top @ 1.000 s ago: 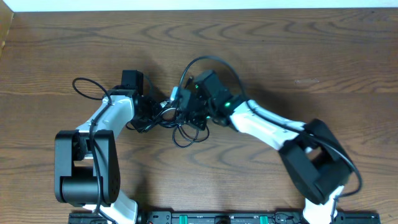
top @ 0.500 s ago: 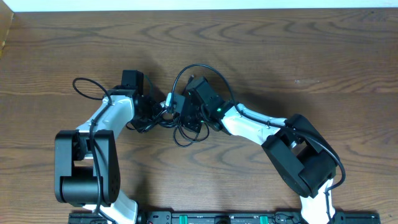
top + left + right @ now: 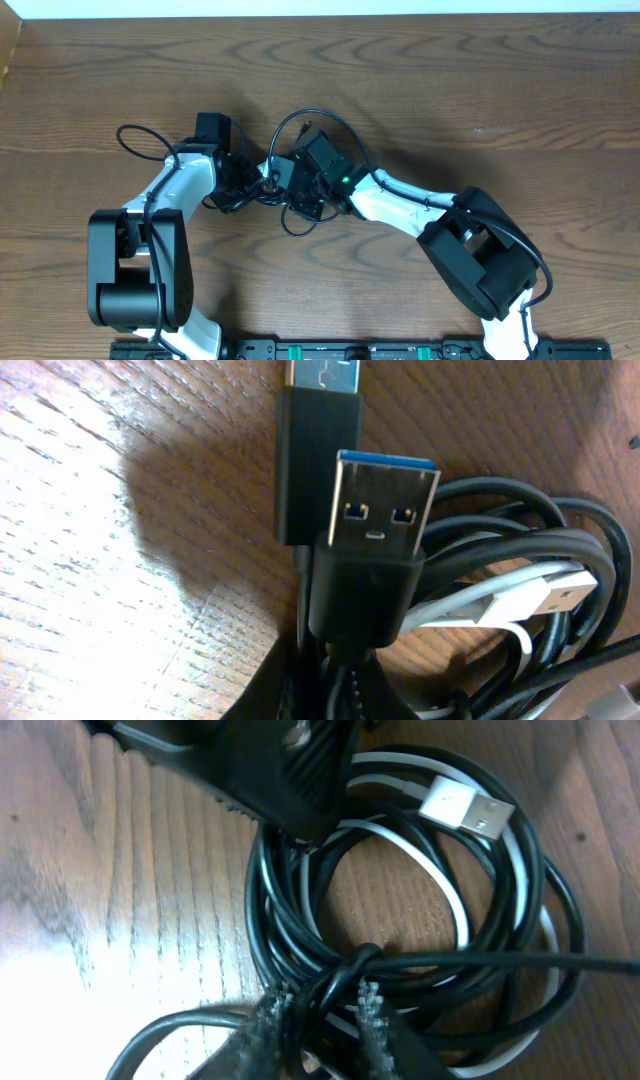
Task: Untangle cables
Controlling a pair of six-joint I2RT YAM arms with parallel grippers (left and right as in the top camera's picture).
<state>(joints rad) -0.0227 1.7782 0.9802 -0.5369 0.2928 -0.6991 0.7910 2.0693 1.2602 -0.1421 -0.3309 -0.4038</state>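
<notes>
Left pincer (image 3: pixel 252 180) tight on the coiled black and white cables (image 3: pixel 462 806); right pincer (image 3: pixel 322 1015) astride them, grip uncertain.

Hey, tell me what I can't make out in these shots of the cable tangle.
Overhead: how the cables cross; they are too small, and the left hand and right hand cover them.
Left wrist: the second black plug, tip cut by the top edge.
Right wrist: whether the right hand pinches the black strand; the bottom edge cuts its fingers.
</notes>
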